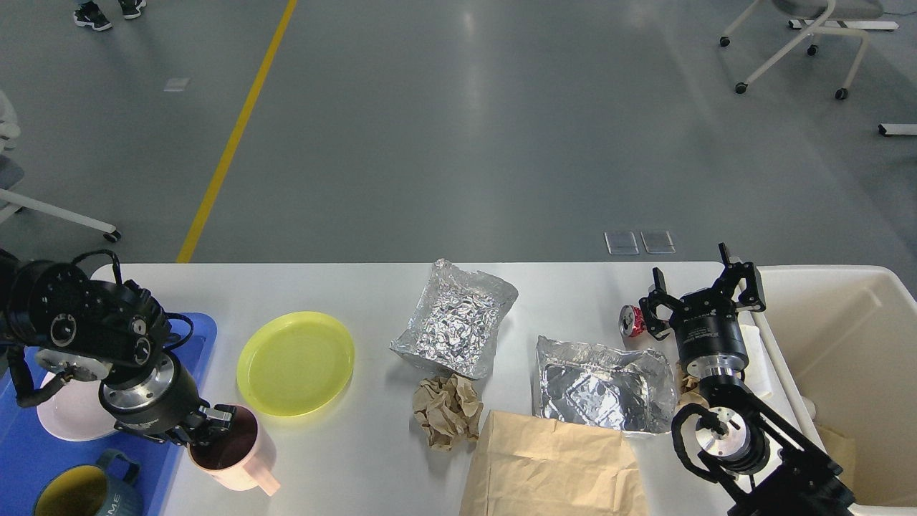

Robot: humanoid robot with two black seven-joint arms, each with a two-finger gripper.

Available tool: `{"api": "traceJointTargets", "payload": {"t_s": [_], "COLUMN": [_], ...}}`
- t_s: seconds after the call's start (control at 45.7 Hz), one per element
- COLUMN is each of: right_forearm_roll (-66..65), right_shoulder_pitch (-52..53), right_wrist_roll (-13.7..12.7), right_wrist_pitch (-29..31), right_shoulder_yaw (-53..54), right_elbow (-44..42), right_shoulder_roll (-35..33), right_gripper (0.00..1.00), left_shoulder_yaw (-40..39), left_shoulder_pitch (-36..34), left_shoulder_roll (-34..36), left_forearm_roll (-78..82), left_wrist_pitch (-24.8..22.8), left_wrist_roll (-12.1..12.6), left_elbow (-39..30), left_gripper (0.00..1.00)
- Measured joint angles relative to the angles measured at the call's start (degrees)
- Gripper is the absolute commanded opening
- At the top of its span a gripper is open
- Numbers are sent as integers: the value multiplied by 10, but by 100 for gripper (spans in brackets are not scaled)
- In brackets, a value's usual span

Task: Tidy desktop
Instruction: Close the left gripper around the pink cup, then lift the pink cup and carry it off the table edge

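The white desktop (358,287) carries litter and dishes. My left gripper (213,421) is shut on the rim of a pink cup (236,455) held up in the air at the front left, just right of the blue tray (197,337). My right gripper (698,281) is open and empty at the desktop's right end. A red can (631,320) lies just left of it. A yellow plate (295,362), a crumpled foil tray (453,328), a flatter foil tray (602,385), a crumpled brown paper ball (446,411) and a brown paper bag (551,469) lie on the desktop.
The blue tray holds a white plate (68,416) and a teal mug (86,491). A cream-white bin (845,344) stands against the desktop's right edge. Chairs on castors (795,43) stand on the grey floor beyond.
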Motion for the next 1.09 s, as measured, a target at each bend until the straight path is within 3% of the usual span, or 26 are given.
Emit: {"api": "traceJointTargets", "payload": {"t_s": [0.197, 0.547, 0.853, 1.094], "right_forearm_roll": [0, 0, 0, 0], "right_shoulder_pitch": [0, 0, 0, 0], "right_wrist_roll": [0, 0, 0, 0], "right_wrist_pitch": [0, 0, 0, 0], "right_shoulder_yaw": [0, 0, 0, 0], "right_elbow": [0, 0, 0, 0], "right_shoulder_roll": [0, 0, 0, 0], "right_gripper": [100, 100, 100, 100], "left_shoulder_yaw": [43, 116, 169, 223], "left_shoulder_pitch": [-161, -411, -426, -381], "left_shoulder_roll": [4, -12, -2, 102], "left_forearm_roll": [-42, -78, -84, -30], "left_wrist_pitch": [-128, -274, -286, -286], "left_wrist_roll": [0, -6, -5, 1], "left_elbow": [-33, -85, -81, -5], "left_gripper": [0, 0, 0, 0]}}
